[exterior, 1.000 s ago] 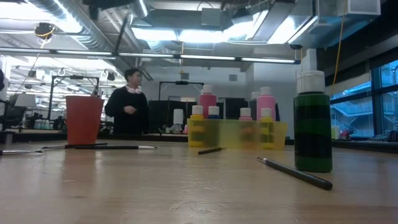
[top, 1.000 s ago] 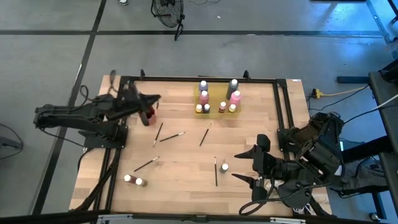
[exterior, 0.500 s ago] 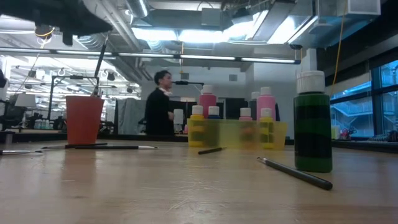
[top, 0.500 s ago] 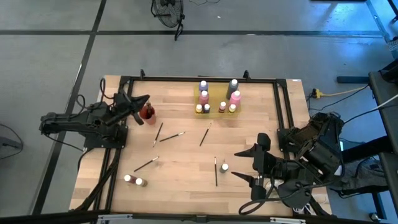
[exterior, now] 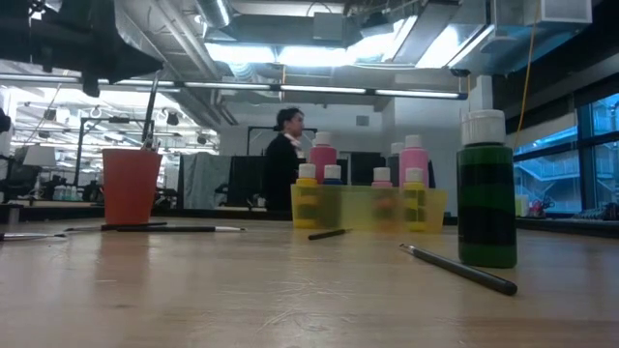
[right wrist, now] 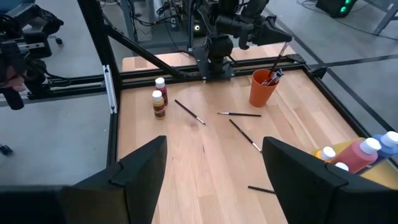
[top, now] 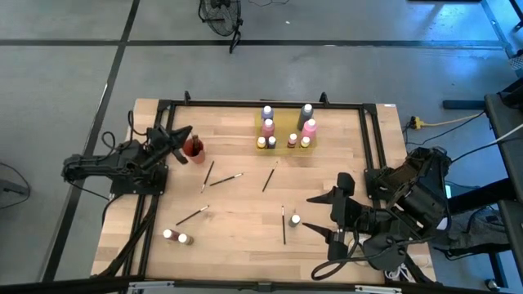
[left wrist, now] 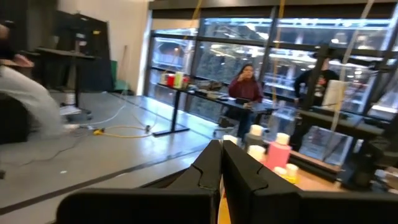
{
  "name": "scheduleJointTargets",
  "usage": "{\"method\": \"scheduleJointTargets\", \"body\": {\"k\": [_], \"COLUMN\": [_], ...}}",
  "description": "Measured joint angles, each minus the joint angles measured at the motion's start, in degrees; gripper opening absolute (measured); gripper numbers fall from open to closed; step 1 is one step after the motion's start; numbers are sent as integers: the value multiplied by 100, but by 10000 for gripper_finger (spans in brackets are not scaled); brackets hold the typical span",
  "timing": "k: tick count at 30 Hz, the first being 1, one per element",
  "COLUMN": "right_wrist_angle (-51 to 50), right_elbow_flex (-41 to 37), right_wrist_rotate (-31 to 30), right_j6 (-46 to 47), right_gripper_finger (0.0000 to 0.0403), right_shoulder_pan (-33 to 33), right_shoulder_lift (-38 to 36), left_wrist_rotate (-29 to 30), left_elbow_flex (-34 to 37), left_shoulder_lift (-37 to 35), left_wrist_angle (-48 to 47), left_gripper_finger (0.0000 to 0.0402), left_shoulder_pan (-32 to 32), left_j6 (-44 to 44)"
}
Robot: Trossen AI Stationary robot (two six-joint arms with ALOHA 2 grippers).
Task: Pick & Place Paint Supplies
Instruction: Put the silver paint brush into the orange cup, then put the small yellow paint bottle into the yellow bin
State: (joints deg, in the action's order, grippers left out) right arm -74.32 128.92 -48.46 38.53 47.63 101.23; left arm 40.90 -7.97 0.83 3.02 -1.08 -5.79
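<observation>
In the high view, the right gripper (top: 320, 216) sits at the lower right of the frame, its two fingers spread wide with nothing between them, just beside one lone white-capped bottle (top: 294, 220). In the low view that bottle shows as dark green at the right of the frame, with a paintbrush (top: 283, 224) lying beside it.

At the lower left of the high view two small bottles (top: 174, 237) lie close together, and a second brush (top: 192, 216) lies just above them.

Toward the middle of the wooden table (top: 237, 245), three more brushes are scattered: one (top: 208, 175) slanted at centre left, one (top: 226, 179) just beside it, and one (top: 268, 179) at centre. That makes five loose brushes on the boards.

Farther up, at the left of the frame, the left gripper (top: 181, 135) is pinched shut and holds a thin brush, its tips just beside an orange cup (top: 194, 148) with dark handles standing in it.

At the top centre a yellow tray (top: 287, 133) holds about eight bottles (top: 309, 128): two pink, two taller grey, and roughly four small ones along its near edge.

Beyond the table, in the low view, a person (exterior: 285, 159) stands in the room.
</observation>
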Motion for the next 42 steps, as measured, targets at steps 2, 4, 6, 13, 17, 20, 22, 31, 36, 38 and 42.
{"method": "scheduleJointTargets", "body": {"k": [2,4,6,13,17,20,22,31,36,38,42], "right_wrist_angle": [-1,-2,-2,-22,-28,-43,-44,-22,-6,2,3], "right_elbow_flex": [0,0,0,0,0,0,0,0,0,0,0], "right_wrist_rotate": [1,1,1,3,3,6,6,6,8,8,14], "right_j6": [0,1,0,2,2,0,-1,-22,-12,-1,-1], "right_gripper_finger": [268,268,268,268,268,268,268,268,268,268,268], "right_shoulder_pan": [1,1,1,1,1,1,1,1,1,3,2], "right_shoulder_lift": [0,0,0,0,0,0,0,0,0,0,0], "left_wrist_rotate": [130,212,213,317,317,310,307,629,558,558,598], "left_elbow_flex": [-1,0,0,0,0,0,0,0,0,0,0], "left_shoulder_lift": [-79,-77,-77,-77,-77,-77,-77,-77,-77,-77,-78], "left_wrist_angle": [-106,-231,-297,-645,-669,-796,-797,-1039,-1217,-1219,-930], "left_gripper_finger": [2,2,2,3,3,3,3,27,60,76,110], "left_shoulder_pan": [1,0,0,0,0,0,0,1,0,1,2], "left_j6": [11,29,59,-95,-97,-117,-119,-236,-459,-491,-499]}}
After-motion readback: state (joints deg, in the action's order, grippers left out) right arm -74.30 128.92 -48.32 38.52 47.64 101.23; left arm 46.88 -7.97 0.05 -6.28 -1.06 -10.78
